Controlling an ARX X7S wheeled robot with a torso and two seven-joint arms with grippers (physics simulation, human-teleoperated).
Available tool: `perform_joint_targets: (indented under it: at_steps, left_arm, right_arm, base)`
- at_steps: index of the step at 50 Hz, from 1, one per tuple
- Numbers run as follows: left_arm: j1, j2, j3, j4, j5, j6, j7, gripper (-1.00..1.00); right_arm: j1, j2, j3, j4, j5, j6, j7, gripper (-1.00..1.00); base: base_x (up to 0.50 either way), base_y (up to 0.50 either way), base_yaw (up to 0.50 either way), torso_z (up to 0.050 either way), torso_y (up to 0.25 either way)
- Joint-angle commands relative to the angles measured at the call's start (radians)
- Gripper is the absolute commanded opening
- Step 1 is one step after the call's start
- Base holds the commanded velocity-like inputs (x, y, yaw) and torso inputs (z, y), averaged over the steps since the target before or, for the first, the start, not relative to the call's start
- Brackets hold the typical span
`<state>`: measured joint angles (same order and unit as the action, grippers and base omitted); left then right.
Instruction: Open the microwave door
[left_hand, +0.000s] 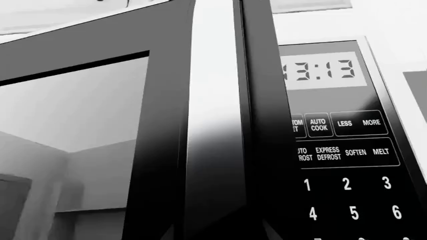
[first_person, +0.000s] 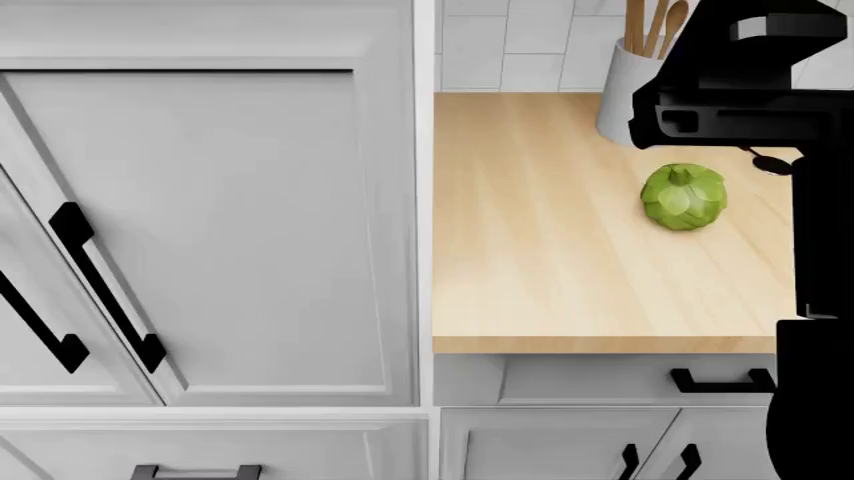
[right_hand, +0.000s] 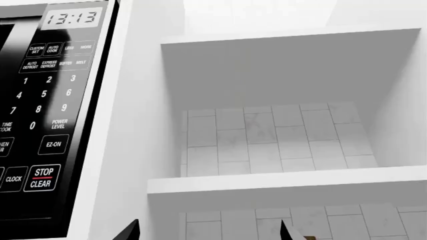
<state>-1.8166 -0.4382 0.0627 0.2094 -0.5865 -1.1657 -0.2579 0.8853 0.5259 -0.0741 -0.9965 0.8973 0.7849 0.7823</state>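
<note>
The microwave door (left_hand: 87, 115) fills the left wrist view from very close, with a dark frame around a glass window. Its upright silver handle (left_hand: 213, 100) runs down between my left gripper's (left_hand: 217, 231) two dark fingertips (left_hand: 171, 233), which sit narrowly on either side of it, shut on the handle. The control panel (left_hand: 343, 150) shows 13:13. In the right wrist view that panel (right_hand: 47, 110) is off to one side. My right gripper (right_hand: 209, 230) is open, facing white shelves with nothing between its fingertips (right_hand: 133, 231). The microwave is out of the head view.
The head view looks down on white cabinet doors (first_person: 214, 230) with black handles, a wooden counter (first_person: 561, 270), a green artichoke (first_person: 683, 196) and a white utensil holder (first_person: 634, 85). A black arm (first_person: 747, 90) crosses the right side. White shelves (right_hand: 280, 182) with tiled backing stand beside the microwave.
</note>
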Motion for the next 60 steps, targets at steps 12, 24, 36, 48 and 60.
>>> perform_joint_targets:
  at_steps: [12, 24, 36, 48, 60]
  left_arm:
    - [-0.099, 0.034, -0.127, 0.192, -0.216, -0.150, -0.018, -1.00]
    - [-0.091, 0.024, -0.114, 0.185, -0.210, -0.128, -0.012, -1.00]
    - [-0.094, 0.012, -0.105, 0.174, -0.206, -0.114, -0.008, 1.00]
    - [-0.096, -0.016, -0.086, 0.163, -0.187, -0.086, 0.003, 1.00]
    - [-0.096, -0.072, -0.045, 0.136, -0.142, -0.031, 0.036, 1.00]
  right_arm:
    - [-0.003, 0.011, -0.023, 0.005, 0.001, -0.020, 0.015, 1.00]
    - [0.000, 0.017, -0.036, 0.009, -0.001, -0.029, 0.019, 1.00]
    - [0.004, 0.021, -0.049, 0.013, -0.001, -0.036, 0.024, 1.00]
    - [0.004, 0.026, -0.058, 0.018, -0.001, -0.045, 0.028, 1.00]
    - [0.008, 0.031, -0.065, 0.018, 0.006, -0.049, 0.036, 1.00]
  base:
    - [0.00, 0.00, 0.00, 0.002, 0.005]
    - [0.00, 0.00, 0.00, 0.003, 0.005]
    - [0.00, 0.00, 0.00, 0.001, 0.004]
    - [0.00, 0.00, 0.00, 0.000, 0.001]
    - [0.00, 0.00, 0.00, 0.000, 0.001]
